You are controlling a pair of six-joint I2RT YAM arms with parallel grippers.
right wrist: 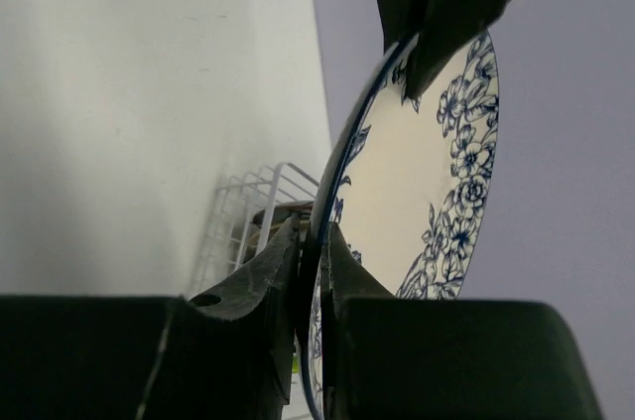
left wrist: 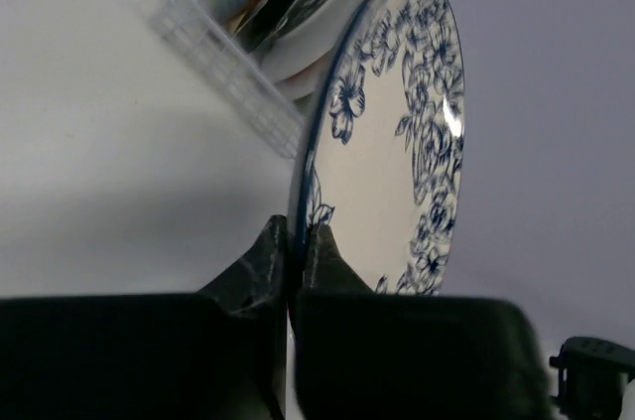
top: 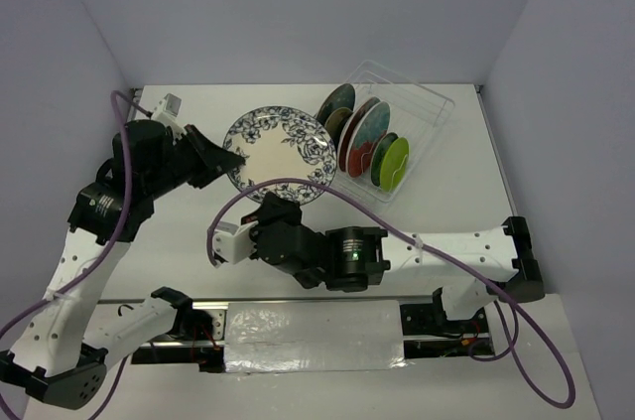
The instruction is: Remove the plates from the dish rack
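While left fingers (left wrist: 260,266), right fingers (right wrist: 268,279) pinch floral plate (top: 279,154) | dish rack (top: 434,102) near

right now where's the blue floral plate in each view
top external: the blue floral plate sits at the centre, face up to the camera, just left of the dish rack.
left wrist: right of centre, seen nearly edge-on, rising from bottom middle.
right wrist: right of centre, bottom to top.
shared landmark: the dish rack, upper left in left wrist, lower left-centre in right wrist.
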